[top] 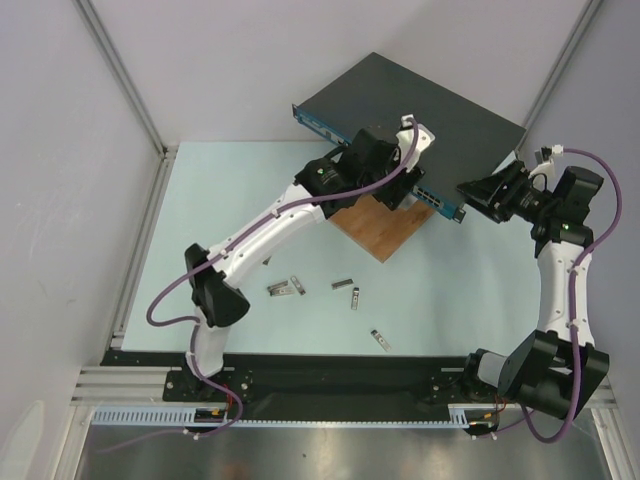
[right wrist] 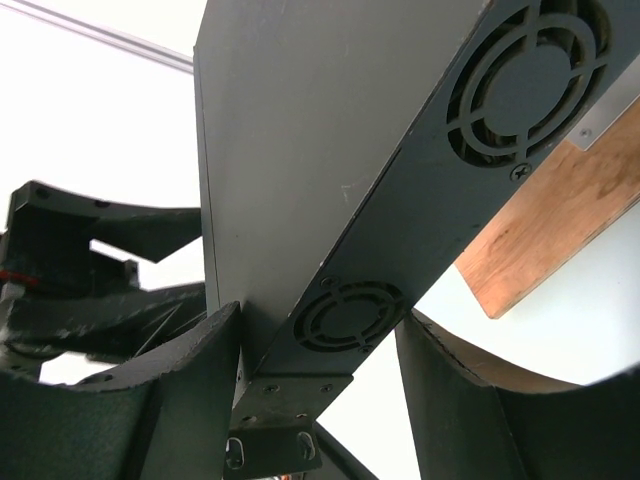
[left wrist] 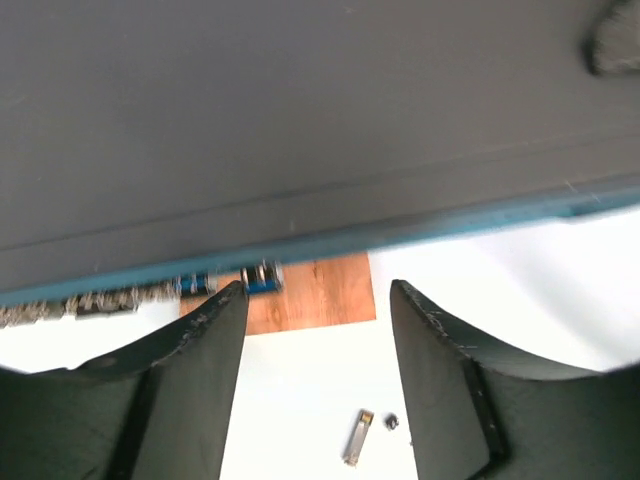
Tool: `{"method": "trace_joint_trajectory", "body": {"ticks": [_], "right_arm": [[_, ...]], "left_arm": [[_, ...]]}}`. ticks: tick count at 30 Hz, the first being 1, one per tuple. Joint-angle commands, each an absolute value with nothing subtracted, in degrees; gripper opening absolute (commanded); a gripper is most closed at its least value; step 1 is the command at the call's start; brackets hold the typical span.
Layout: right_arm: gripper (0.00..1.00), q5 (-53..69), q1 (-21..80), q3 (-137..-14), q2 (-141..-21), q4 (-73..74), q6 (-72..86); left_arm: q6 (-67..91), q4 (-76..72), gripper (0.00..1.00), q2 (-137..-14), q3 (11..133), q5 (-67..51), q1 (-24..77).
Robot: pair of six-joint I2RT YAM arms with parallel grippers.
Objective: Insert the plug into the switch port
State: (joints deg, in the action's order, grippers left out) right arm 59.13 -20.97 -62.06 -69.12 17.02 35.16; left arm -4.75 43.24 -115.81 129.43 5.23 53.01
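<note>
Top view: the wide, flat dark grey metal switch [top: 430, 105] lies at upper centre, its blue socket strip [top: 335, 128] mostly hidden by the left gripper [top: 392, 185], whose opening cannot be read here. A brown wooden board [top: 378, 228] pokes out below. The right gripper [top: 475, 190] meets the switch's right corner. About seven small silver plugs [top: 285, 289] lie on the pale table [top: 240, 210], lower centre.

Left wrist view: the left gripper [left wrist: 318, 295] is spread wide. The blurred switch [left wrist: 300, 110] fills the top, and the board [left wrist: 320, 290] and one small silver plug [left wrist: 357, 437] show in the gap.

Right wrist view: the right gripper [right wrist: 318, 320] clamps the switch's [right wrist: 300, 150] fan-grilled end, which is cut off at the top.
</note>
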Motion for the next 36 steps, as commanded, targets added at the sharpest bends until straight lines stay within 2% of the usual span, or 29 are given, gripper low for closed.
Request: {"method": "trace_joint_trajectory", "body": {"ticks": [1, 2, 3, 6, 8, 10, 13, 14, 16, 17, 19, 20, 24, 28, 36], "right_arm": [[0.20, 62.4, -20.0, -62.9, -71.1, 17.8, 31.0], [0.22, 62.4, -20.0, -62.9, -71.2, 17.4, 31.4], [0.29, 62.3, -20.0, -62.9, -71.2, 16.7, 32.2], [0.37, 62.2, -20.0, -63.0, -71.6, 16.1, 32.9], [0.38, 62.2, -20.0, -63.1, -72.0, 16.1, 33.0], [0.39, 62.3, -20.0, -63.2, -72.2, 16.2, 33.0], [0.41, 62.1, -19.8, -63.0, -72.5, 16.1, 33.6], [0.41, 61.9, -19.6, -63.0, -72.5, 16.2, 33.6], [0.45, 61.6, -19.3, -62.8, -72.5, 16.2, 33.9], [0.47, 61.4, -19.2, -62.5, -72.4, 15.8, 34.2], [0.47, 61.3, -19.0, -61.9, -72.5, 15.3, 34.8], [0.47, 61.3, -18.9, -61.9, -72.4, 14.8, 35.3], [0.42, 61.3, -18.7, -61.7, -72.9, 14.0, 36.1], [0.32, 61.6, -18.7, -61.7, -72.9, 13.6, 36.6], [0.29, 62.3, -18.8, -62.4, -73.7, 16.6, 35.4]], "left_arm": [[-5.1, 39.3, 0.65, -107.3, 126.7, 1.1, 54.0], [-5.1, 39.7, 0.65, -105.7, 126.1, 1.1, 54.0], [-5.0, 40.8, 0.67, -104.9, 124.9, 1.0, 53.9], [-5.1, 41.3, 0.71, -101.5, 121.4, 0.7, 53.6], [-5.0, 41.1, 0.73, -99.9, 119.3, 0.7, 53.3], [-4.8, 40.0, 0.66, -98.0, 116.3, 0.6, 52.8], [-4.5, 39.4, 0.50, -97.6, 114.7, 0.5, 52.6], [-4.2, 39.6, 0.40, -98.1, 115.0, 0.5, 52.6], [-3.5, 40.0, 0.33, -99.5, 116.6, 0.7, 52.6], [-3.2, 40.0, 0.25, -99.9, 117.1, 0.9, 52.5], [-3.0, 39.6, 0.17, -101.3, 118.2, 1.5, 52.6], [-3.0, 38.8, 0.10, -101.7, 118.6, 2.7, 52.6], [-3.3, 38.3, 0.00, -104.7, 120.8, 5.4, 52.6], [-3.2, 38.5, 0.00, -107.7, 123.7, 6.5, 52.5], [-2.8, 35.6, 0.00, -110.0, 123.9, 10.3, 52.2]]}}
